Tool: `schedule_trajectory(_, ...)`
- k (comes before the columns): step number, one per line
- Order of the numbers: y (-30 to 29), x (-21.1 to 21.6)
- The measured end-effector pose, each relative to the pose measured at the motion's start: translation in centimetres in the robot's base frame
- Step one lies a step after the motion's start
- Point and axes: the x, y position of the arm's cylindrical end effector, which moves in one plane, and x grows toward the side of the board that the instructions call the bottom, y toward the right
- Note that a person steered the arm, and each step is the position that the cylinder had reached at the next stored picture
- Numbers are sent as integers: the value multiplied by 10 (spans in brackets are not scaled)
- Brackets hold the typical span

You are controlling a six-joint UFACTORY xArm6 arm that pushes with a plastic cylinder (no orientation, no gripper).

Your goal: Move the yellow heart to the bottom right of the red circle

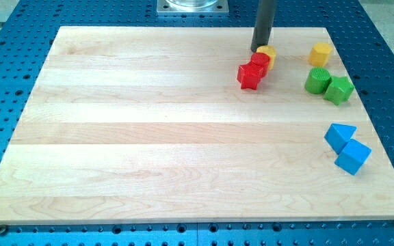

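Tip: my tip (259, 50) has no jaws, touching yellow heart (268, 55) at its upper left
Heart: against red circle (260, 62), upper right of it

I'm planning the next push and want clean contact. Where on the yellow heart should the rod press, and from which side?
Press the yellow heart's upper-left edge, where my tip already sits. Its lower-left side touches the red circle, so the top and right side are free; push rightward, then down.

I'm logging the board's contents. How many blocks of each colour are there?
Red: 2
Yellow: 2
Green: 2
Blue: 2
Total: 8
My tip sits at the view's top of the red-yellow cluster.
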Motion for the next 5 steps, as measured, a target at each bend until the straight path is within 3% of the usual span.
schedule_trajectory(3, 32, 11)
schedule_trajectory(5, 32, 52)
